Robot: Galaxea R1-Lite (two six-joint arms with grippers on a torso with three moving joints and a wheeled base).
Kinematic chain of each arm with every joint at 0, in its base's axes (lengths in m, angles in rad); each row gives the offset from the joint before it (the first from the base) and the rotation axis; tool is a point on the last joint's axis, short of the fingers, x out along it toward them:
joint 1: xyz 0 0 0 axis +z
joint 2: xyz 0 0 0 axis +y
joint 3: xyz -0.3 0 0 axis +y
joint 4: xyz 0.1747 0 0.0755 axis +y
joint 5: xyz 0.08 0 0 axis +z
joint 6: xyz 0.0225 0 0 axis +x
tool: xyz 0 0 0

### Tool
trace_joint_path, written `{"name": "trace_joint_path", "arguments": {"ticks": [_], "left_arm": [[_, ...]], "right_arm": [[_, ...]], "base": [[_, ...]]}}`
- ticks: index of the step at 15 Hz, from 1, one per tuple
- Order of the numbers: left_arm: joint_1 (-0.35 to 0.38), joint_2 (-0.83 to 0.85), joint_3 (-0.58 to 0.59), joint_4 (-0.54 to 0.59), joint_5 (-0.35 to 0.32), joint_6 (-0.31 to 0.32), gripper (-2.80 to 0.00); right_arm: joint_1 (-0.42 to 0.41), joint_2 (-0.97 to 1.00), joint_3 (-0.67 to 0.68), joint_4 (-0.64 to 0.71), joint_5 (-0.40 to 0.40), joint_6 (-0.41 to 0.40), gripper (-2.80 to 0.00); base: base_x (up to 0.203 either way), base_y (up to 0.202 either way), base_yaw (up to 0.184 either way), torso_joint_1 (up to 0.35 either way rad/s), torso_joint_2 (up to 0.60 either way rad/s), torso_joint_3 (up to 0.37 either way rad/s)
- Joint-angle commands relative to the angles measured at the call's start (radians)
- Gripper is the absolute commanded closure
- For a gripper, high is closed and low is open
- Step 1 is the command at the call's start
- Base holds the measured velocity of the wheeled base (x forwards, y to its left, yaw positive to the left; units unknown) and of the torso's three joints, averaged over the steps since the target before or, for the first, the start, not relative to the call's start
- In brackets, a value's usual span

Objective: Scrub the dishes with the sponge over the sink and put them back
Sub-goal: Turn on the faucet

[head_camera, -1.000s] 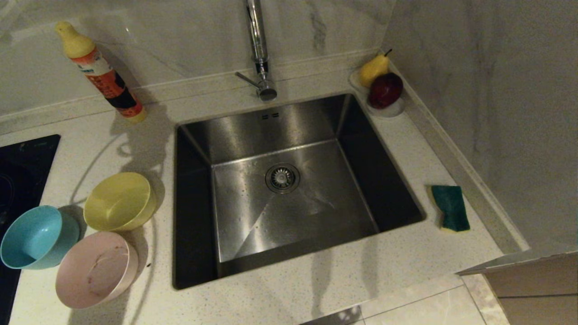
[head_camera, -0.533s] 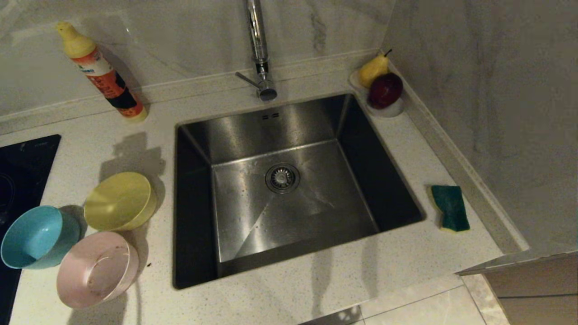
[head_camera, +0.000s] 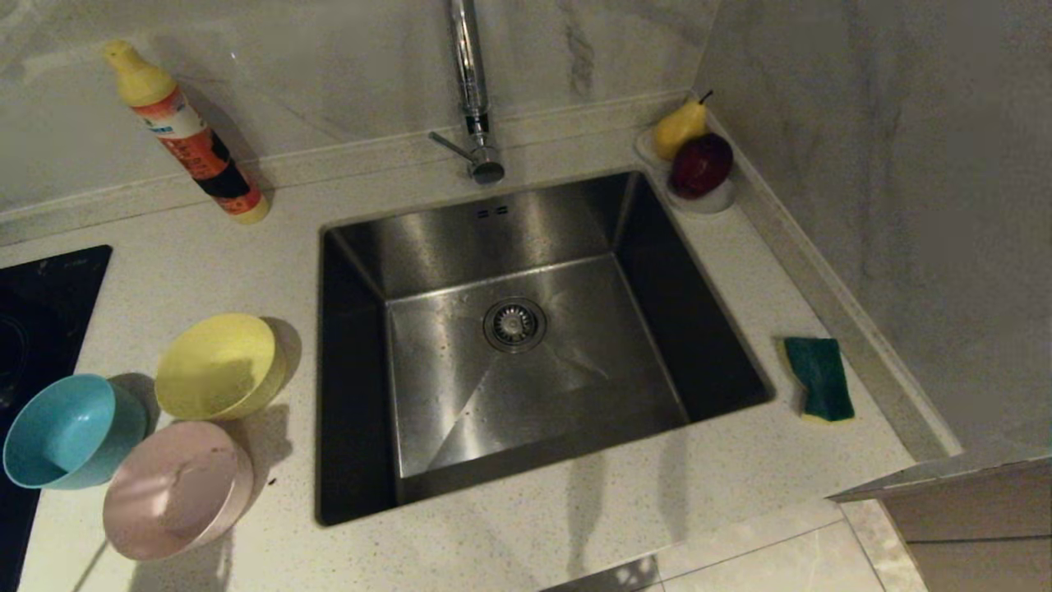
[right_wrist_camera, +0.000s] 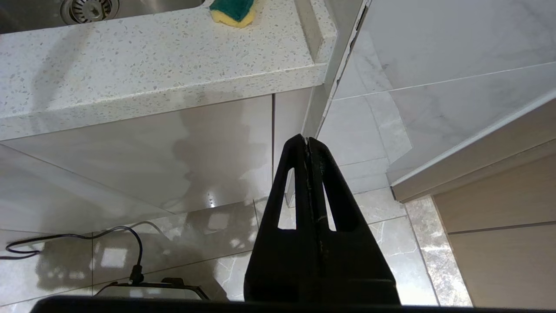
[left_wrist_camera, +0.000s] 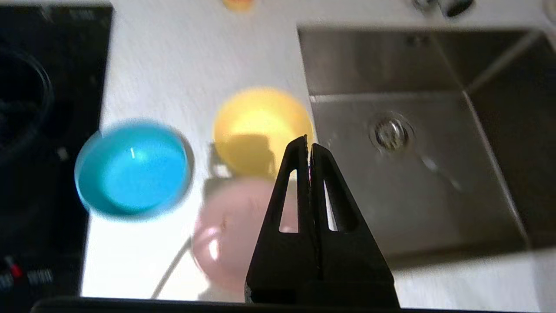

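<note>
Three bowls sit on the counter left of the sink point(head_camera: 509, 329): yellow bowl point(head_camera: 218, 366), light blue bowl point(head_camera: 70, 432) and pink smeared bowl point(head_camera: 177, 489). The sponge point(head_camera: 819, 378), green face up, lies on the counter right of the sink. Neither arm shows in the head view. In the left wrist view my left gripper point(left_wrist_camera: 308, 141) is shut and empty, high above the pink bowl point(left_wrist_camera: 234, 230) and the yellow bowl point(left_wrist_camera: 260, 128). My right gripper point(right_wrist_camera: 306, 141) is shut and empty, parked in front of the counter edge over the floor, with the sponge point(right_wrist_camera: 233, 9) far off.
A tall chrome tap point(head_camera: 472, 90) stands behind the sink. An orange spray bottle point(head_camera: 185, 136) leans at the back left. A white dish with a pear and an apple point(head_camera: 699, 164) sits at the back right corner. A black hob point(head_camera: 37, 329) lies left of the bowls.
The arm's shadow over the bowls and back-left counter has drawn away toward the front. The bowls, sponge and right arm have kept still.
</note>
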Motion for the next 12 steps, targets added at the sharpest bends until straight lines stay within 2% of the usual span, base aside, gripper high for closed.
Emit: {"name": "trace_joint_path", "arguments": {"ticks": [1,3,4,6,9,12], "left_arm": [[-0.007,-0.135,0.078,0.003,-0.008,-0.020,0.00],[-0.008,-0.137,0.080,0.006,-0.007,-0.131,0.00],[-0.008,-0.125,0.081,0.009,-0.013,-0.157,0.00],[-0.008,-0.077,0.064,0.032,-0.043,-0.156,0.00],[-0.008,0.009,0.030,0.042,-0.070,-0.065,0.00],[-0.009,0.172,-0.100,0.038,-0.102,-0.053,0.00]], "right_arm": [[0.000,0.000,-0.001,-0.001,0.000,0.000,0.00],[0.000,0.000,0.001,-0.001,0.000,0.000,0.00],[0.000,0.000,-0.001,-0.001,0.000,0.000,0.00],[0.001,0.000,0.000,-0.001,0.000,0.000,0.00],[0.000,0.000,0.001,-0.001,0.000,0.000,0.00],[0.000,0.000,0.000,-0.001,0.000,0.000,0.00]], "base": [[0.000,0.000,0.000,0.000,0.00,0.000],[0.000,0.000,0.000,0.000,0.00,0.000],[0.000,0.000,0.000,0.000,0.00,0.000],[0.000,0.000,0.000,0.000,0.00,0.000],[0.000,0.000,0.000,0.000,0.00,0.000],[0.000,0.000,0.000,0.000,0.00,0.000]]}}
